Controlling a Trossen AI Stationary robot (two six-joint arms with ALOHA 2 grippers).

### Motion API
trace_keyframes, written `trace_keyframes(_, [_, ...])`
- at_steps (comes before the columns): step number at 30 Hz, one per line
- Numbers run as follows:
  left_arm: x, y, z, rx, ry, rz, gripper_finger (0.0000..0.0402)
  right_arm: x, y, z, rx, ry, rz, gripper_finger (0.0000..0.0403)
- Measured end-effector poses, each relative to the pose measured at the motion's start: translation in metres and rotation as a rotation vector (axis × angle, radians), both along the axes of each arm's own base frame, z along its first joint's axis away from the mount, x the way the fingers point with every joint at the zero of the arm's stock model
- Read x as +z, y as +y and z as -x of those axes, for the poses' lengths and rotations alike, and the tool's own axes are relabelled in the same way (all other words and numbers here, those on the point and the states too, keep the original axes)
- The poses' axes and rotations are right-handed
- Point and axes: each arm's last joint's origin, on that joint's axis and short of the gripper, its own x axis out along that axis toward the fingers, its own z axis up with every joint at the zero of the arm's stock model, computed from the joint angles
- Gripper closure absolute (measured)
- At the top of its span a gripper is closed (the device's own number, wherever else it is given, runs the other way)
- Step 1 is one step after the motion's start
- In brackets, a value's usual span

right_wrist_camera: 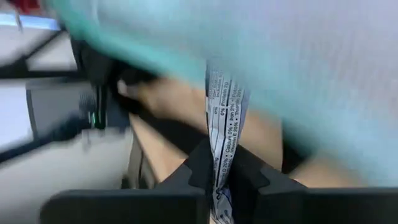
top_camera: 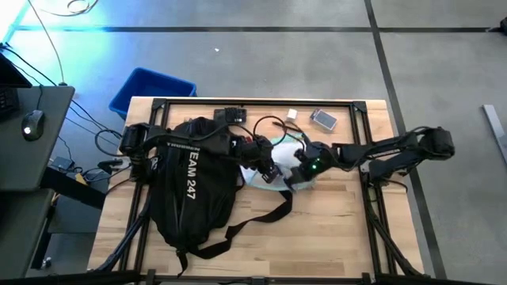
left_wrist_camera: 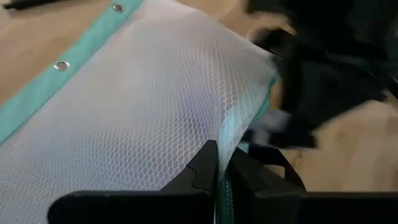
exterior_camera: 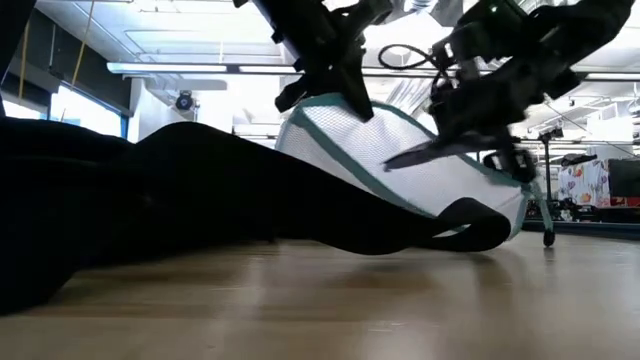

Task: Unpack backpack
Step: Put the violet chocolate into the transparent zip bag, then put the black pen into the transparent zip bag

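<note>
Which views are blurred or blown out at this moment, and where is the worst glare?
High view: sharp, with blue-white glare on the floor at top left. Low view: ceiling lights blown out, backpack nearly a silhouette, white mesh bag clear. Left wrist view: mesh crisp, background smeared. Right wrist view: heavy blur; only the printed wrapper between the right gripper fingers is readable.

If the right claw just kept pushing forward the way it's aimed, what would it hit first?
Most likely the white mesh bag, right ahead of the right gripper, which is pinching a printed wrapper. Depth is hard to judge.
</note>
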Motion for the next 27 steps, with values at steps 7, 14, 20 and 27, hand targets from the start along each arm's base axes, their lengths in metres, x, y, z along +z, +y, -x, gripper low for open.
trace_keyframes(7, [-0.002, -0.004, 0.0, -0.016, 0.013, -0.005, 0.0402, 0.009, -0.02, -0.01, -0.212, -0.141, 0.099, 0.025])
trace_keyframes(14, [-0.003, -0.004, 0.0, -0.016, 0.021, -0.006, 0.0402, 0.009, -0.02, -0.01, -0.237, -0.141, 0.128, 0.0152])
trace_keyframes(20, [-0.003, -0.004, 0.001, -0.017, 0.028, -0.007, 0.0402, 0.022, -0.011, -0.013, -0.141, -0.272, 0.112, 0.0135])
trace_keyframes(27, [-0.007, -0.004, 0.005, -0.021, 0.083, -0.011, 0.0402, 0.046, 0.004, -0.013, 0.15, -0.526, 0.165, 0.0137])
